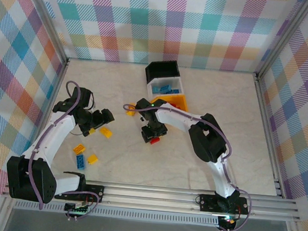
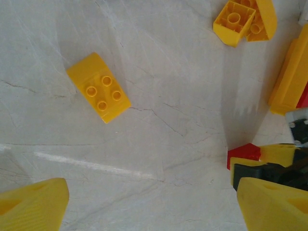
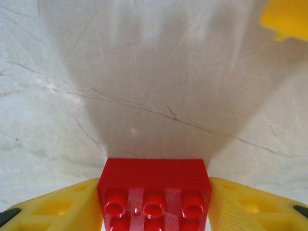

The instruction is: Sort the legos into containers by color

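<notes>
No text, label, brand, number or sign can be read on anything.

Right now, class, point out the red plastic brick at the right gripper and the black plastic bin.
red plastic brick (image 3: 154, 185): right wrist view, studded top face.
black plastic bin (image 1: 167, 67): top external view, back wall.

Left arm (image 1: 54, 133): rose from its base at the near left, elbow bent, forearm reaching inward.
Left gripper (image 1: 96, 122): pointed down, jaws spread wide, yellow fingers (image 2: 33, 204) far apart.
Right arm (image 1: 211, 140): swept from the near right toward the centre, with the elbow high.
Right gripper (image 1: 153, 133): pointed down, fingers (image 3: 62, 207) pressed against both sides of a red lego (image 3: 154, 178).
</notes>
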Available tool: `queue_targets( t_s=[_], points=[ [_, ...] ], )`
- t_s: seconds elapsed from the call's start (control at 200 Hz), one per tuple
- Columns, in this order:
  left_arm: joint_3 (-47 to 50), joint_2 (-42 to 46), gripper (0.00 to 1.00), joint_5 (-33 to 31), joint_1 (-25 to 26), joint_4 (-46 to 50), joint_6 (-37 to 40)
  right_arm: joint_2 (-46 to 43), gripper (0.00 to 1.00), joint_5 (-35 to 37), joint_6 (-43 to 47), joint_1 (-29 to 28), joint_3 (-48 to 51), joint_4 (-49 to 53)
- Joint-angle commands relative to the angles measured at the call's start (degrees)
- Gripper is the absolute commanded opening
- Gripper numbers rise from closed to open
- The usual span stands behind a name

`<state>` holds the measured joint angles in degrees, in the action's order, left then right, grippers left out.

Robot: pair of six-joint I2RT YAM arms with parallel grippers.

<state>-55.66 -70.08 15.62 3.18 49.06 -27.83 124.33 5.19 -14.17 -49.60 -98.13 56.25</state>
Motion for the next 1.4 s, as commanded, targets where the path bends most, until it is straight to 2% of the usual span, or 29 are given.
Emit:
queue_targets(
  t_s=[0.0, 0.185, 0.34, 0.555, 0.635, 0.795, 0.895, 1.0, 1.185, 1.395],
  points=[
    [-0.4, -0.6, 0.9, 0.8, -0.6, -0.7, -0.2, -6.3, 0.56, 1.7, 0.1, -0.4, -0.3, 3.1],
    [-1.2, -1.2, 0.9, 0.5, -0.6, -0.8, 0.5, -12.6, 0.55, 3.3, -0.4, 0.0, -2.7, 5.4],
    [-1.3, -1.3, 0.9, 0.7, -0.6, -1.1, 0.3, -14.9, 0.55, 3.3, -0.3, 2.7, -8.0, 7.6],
    [-2.2, -0.9, 0.9, 0.5, -0.6, 0.7, 1.4, -11.4, 0.54, 0.7, 1.5, 9.9, -15.7, 9.4],
    [-2.4, -0.3, 0.91, 0.4, -0.6, 1.9, 1.9, -9.7, 0.56, -1.9, 3.7, 11.0, -17.5, 11.2],
    [-1.2, 1.1, 0.91, -0.3, -0.6, 2.4, 1.8, -10.9, 0.72, -9.1, 9.2, 7.2, -10.9, 11.8],
    [-0.6, 1.1, 0.91, -0.1, -0.6, 1.9, 1.2, -12.5, 0.78, -9.7, 8.9, 4.1, -2.7, 9.5],
    [-0.4, 0.9, 0.91, 0.2, -0.6, 1.5, 0.8, -12.7, 0.84, -9.7, 6.9, 3.2, 2.2, 6.4],
    [-1.7, -0.5, 0.91, 0.6, -0.6, 2.1, 1.1, -8.4, 0.9, -8.8, 6.6, 3.2, 2.5, 3.0],
    [-1.8, -0.2, 0.91, 0.3, -0.6, 2.9, 1.1, -3.2, 0.91, -9.8, 6.5, 3.2, 1.6, 0.8]
  ],
)
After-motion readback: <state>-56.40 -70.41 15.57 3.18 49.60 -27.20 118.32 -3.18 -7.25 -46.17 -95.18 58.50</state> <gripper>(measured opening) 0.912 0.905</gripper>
